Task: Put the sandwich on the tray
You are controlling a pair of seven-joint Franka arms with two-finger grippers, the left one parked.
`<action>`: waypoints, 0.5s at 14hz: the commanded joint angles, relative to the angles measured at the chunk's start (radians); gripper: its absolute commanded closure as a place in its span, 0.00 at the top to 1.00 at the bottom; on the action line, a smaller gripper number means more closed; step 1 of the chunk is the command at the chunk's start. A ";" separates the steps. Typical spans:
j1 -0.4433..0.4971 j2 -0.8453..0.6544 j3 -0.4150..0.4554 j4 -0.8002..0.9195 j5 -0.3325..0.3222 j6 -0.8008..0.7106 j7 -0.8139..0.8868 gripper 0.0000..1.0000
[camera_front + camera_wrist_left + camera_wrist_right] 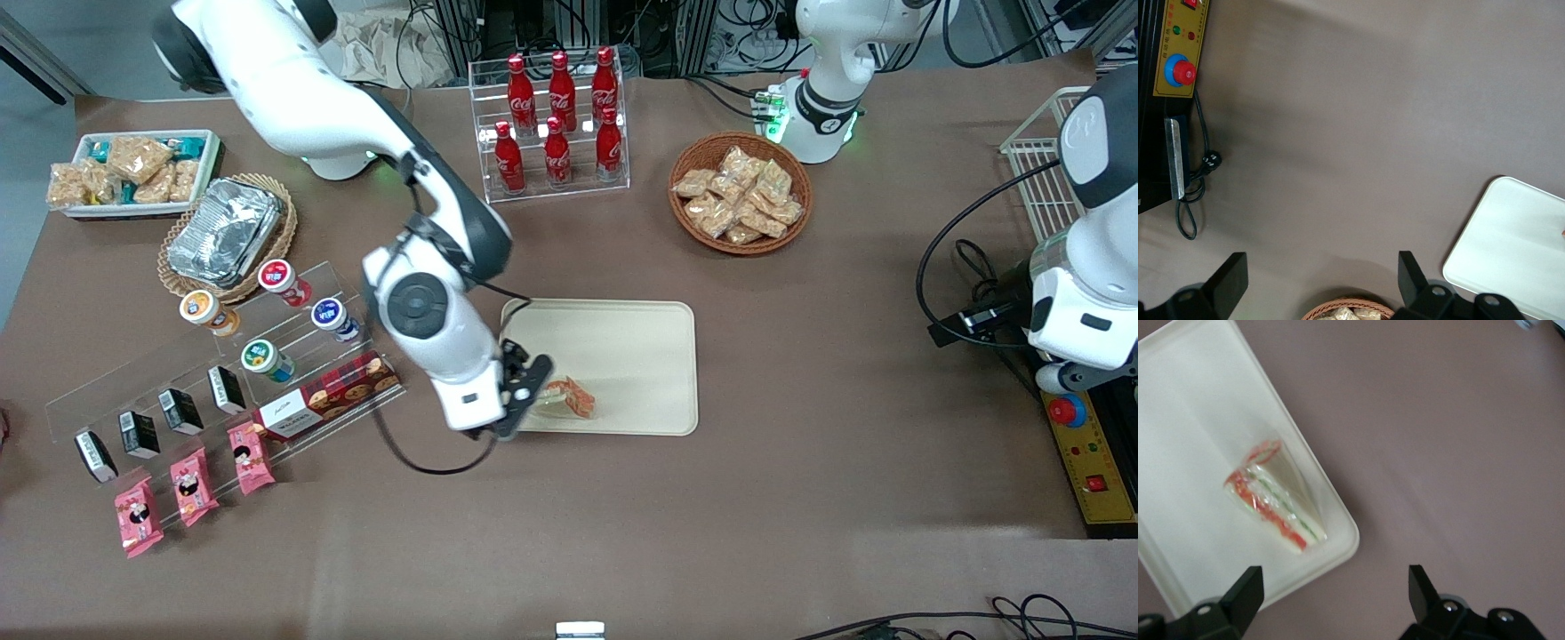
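1. The desk (800,498) is covered in brown cloth, and the tray (640,356) is laid flat on it.
2. The gripper (526,397) is held above the tray's corner nearest the front camera, toward the working arm's end.
3. Its jaws are spread wide; nothing is gripped or touched.
4. The sandwich (1275,497) is seen lying on the tray, close to that corner's rim, apart from the jaws.

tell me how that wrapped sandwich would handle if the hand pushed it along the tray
The sandwich would probably slide easily: its clear wrap looks glossy and the tray is smooth. It looks soft, so a hard push may squash it. Lying flat, it should not roll. The hand is open above it.
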 commanded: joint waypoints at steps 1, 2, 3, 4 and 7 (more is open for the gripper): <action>-0.055 -0.141 0.007 -0.061 0.018 -0.131 0.141 0.96; -0.057 -0.167 0.001 -0.061 0.014 -0.178 0.205 0.96; -0.058 -0.199 -0.016 -0.061 0.011 -0.208 0.272 0.96; -0.060 -0.224 -0.033 -0.058 0.012 -0.248 0.337 0.97; -0.064 -0.285 -0.056 -0.053 0.008 -0.377 0.527 0.97</action>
